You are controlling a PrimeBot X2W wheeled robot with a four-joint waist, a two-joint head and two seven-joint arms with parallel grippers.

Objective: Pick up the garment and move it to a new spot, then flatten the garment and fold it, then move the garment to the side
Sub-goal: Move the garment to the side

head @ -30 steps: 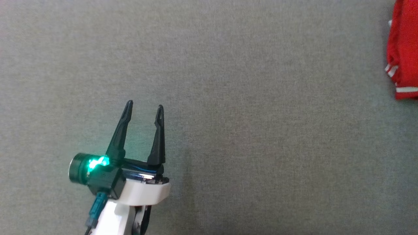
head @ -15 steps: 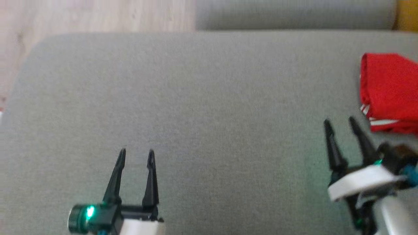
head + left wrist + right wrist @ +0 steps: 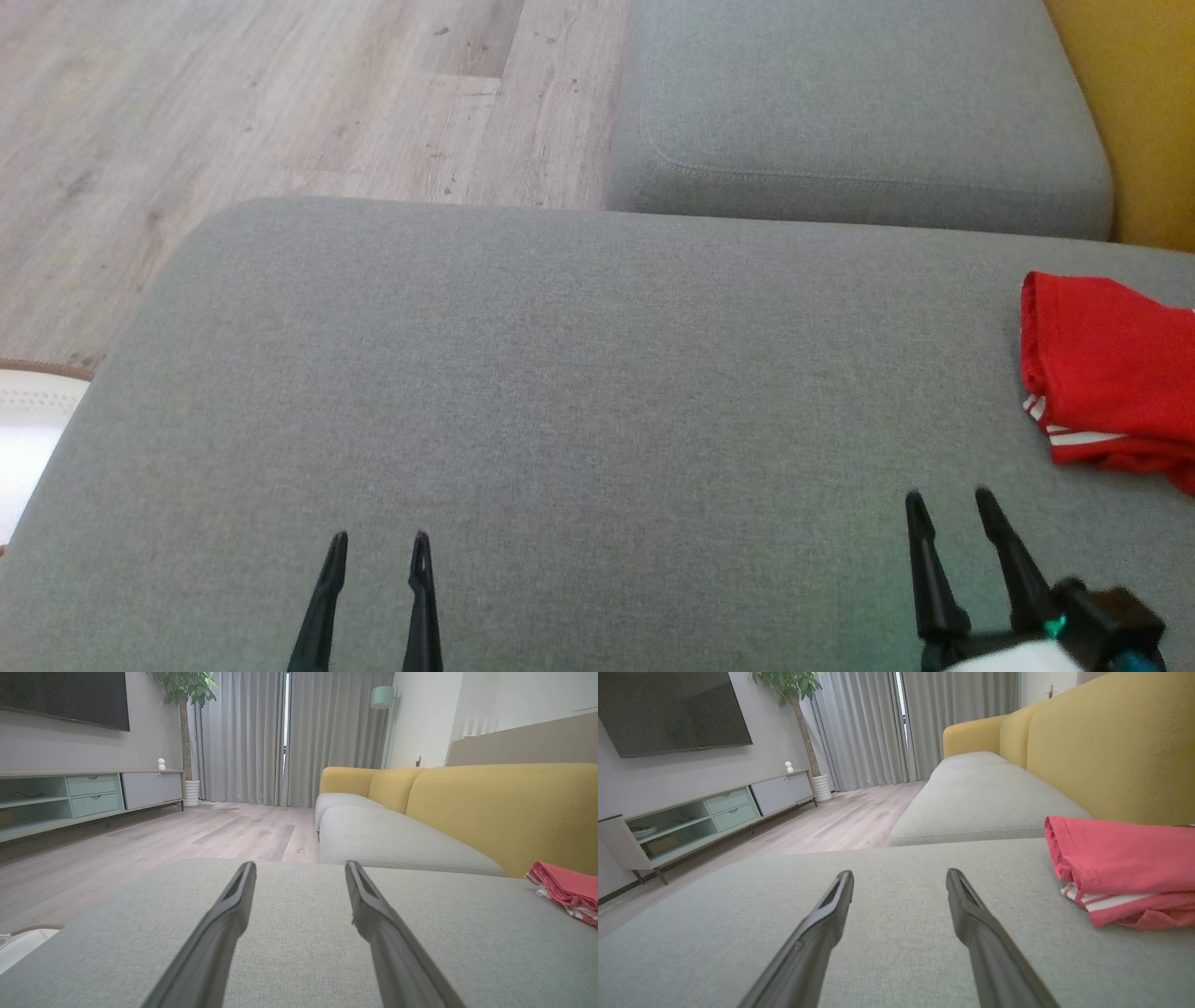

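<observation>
The garment (image 3: 1111, 373) is red with white stripes, folded into a compact stack at the right edge of the grey cushion (image 3: 560, 392). It lies at the far right in the left wrist view (image 3: 567, 891) and close on the right in the right wrist view (image 3: 1125, 868). My right gripper (image 3: 948, 504) stands open at the lower right, a short way in front of and left of the garment, holding nothing. My left gripper (image 3: 378, 543) is open at the lower left over bare cushion, far from the garment. Both pairs of fingers are empty in the wrist views.
A second grey seat cushion (image 3: 859, 112) lies beyond the first, with the yellow sofa back (image 3: 1139, 121) to the right. Wooden floor (image 3: 233, 103) lies past the cushion's far left edge. A white object (image 3: 28, 439) sits on the floor at the left. A TV cabinet (image 3: 84, 798) stands across the room.
The head camera has tilted up, so floor, second cushion and sofa back came into view. Both grippers now sit lower in the picture, still open. The garment lies where it was.
</observation>
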